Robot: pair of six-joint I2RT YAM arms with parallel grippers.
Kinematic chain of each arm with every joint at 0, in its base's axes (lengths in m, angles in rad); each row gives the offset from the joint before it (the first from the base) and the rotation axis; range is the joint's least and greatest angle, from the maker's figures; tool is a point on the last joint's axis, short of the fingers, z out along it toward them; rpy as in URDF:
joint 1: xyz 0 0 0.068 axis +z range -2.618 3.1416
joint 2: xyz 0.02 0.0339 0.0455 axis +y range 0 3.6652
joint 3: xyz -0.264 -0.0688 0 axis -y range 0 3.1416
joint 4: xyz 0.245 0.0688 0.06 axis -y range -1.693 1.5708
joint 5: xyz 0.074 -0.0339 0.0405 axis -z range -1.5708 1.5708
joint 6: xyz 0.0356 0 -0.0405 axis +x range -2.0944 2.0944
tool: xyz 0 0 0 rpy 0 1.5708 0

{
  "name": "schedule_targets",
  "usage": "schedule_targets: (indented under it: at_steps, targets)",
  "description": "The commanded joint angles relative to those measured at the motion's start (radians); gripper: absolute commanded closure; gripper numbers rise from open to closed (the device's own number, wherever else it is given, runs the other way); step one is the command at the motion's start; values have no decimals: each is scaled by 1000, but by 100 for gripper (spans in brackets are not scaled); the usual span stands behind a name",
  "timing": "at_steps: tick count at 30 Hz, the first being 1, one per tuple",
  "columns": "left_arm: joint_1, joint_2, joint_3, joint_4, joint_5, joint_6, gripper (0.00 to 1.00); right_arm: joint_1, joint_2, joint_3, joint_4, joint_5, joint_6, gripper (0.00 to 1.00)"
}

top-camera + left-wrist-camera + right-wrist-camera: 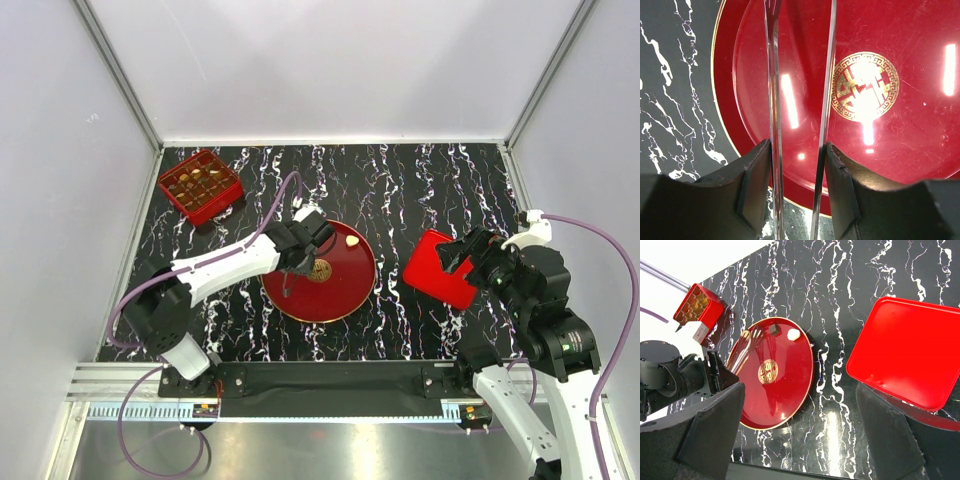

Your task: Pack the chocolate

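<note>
A cream-white chocolate [353, 241] lies on the far part of the red plate [335, 295]; it also shows in the right wrist view [793, 334], with a dark square chocolate [774, 330] beside it. Several more chocolates sit in the compartments of the red box [200, 186]. My left gripper [312, 240] is over the plate, shut on metal tongs [773, 100] whose two arms stand apart. The tong tips [751, 336] reach close to the dark piece. No chocolate shows in the left wrist view. My right gripper [458, 255] is open and empty above the red lid [438, 272].
The plate has a flat gold printed emblem [865, 87] at its middle. The red box stands at the table's far left corner. The lid [910, 355] lies upside down right of the plate [785, 395]. White walls close in three sides.
</note>
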Motion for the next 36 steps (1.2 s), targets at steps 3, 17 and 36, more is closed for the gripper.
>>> schedule_targets:
  at_steps: [3, 17, 36]
  targets:
    - [-4, 7, 54, 30, -35, -9, 53, -1, -3, 22, 30, 15, -19, 0]
    - [-28, -131, 113, -126, 30, 2, 66, 1, -17, 37, 11, 3, 9, 0]
    - [489, -99, 394, -171, 120, 261, 66, 1, -17, 22, 23, -5, 27, 0]
